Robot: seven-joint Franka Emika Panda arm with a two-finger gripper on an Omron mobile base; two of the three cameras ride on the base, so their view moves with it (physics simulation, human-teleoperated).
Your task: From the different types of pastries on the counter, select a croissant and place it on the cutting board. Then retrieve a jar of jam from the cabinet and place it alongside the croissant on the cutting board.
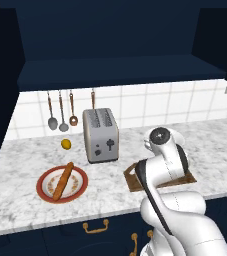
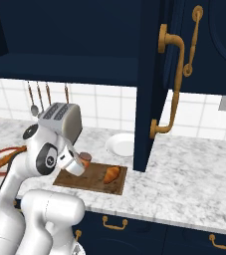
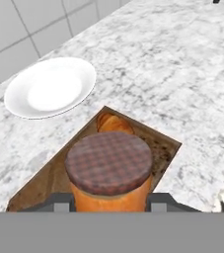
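Observation:
My gripper [image 2: 80, 163] is shut on the jar of jam [image 2: 85, 158], a small orange cylinder with a darker checked lid [image 3: 108, 162]. It hangs just above the left part of the dark-brown cutting board [image 2: 92, 180] on the white marble counter [image 2: 194, 164]. In the hand view the jar [image 3: 108, 190] sits between my two grey fingers [image 3: 59, 201]. The croissant [image 2: 111, 174] lies on the board's right half, a short way beyond the jar; the hand view shows the croissant [image 3: 114, 122] just past the lid. In the left base view my arm covers most of the board [image 1: 131, 178].
The navy cabinet [image 1: 120, 70] hangs above, its open door [image 2: 159, 84] reaching down right of the board. A white plate [image 2: 120, 144] lies behind the board. To the left are a silver toaster [image 1: 101, 135], a lemon [image 1: 66, 144] and a bread stick [image 1: 63, 181] on a red-rimmed plate [image 1: 45, 192].

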